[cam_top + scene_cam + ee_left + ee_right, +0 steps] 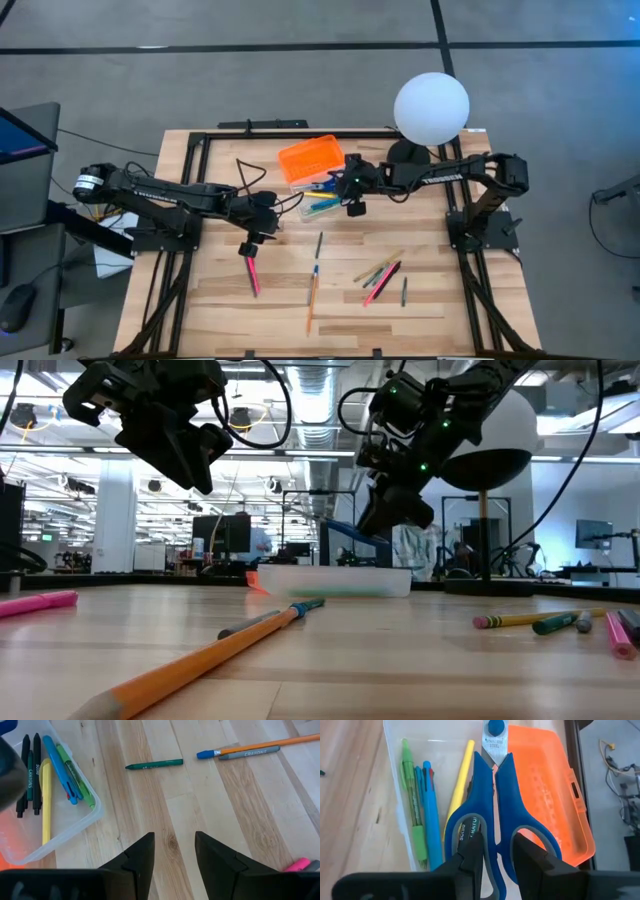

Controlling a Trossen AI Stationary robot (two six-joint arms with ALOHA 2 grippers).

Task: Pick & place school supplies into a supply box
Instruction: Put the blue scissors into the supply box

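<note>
I've got the right hand (495, 852) clamped on the scissors (492, 810) by the handles, blades fwd, right over the box (322, 200) so they can drop in w/ the pens (427, 815). Left hand (172, 852) open, empty, just beside box.

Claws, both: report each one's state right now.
Left claw: open, empty, above the table.
Right claw: closed on the scissors, over the supply box.

The scissors (490, 815) hide part of the supply box (420, 750), their blade tips cut off.
</note>
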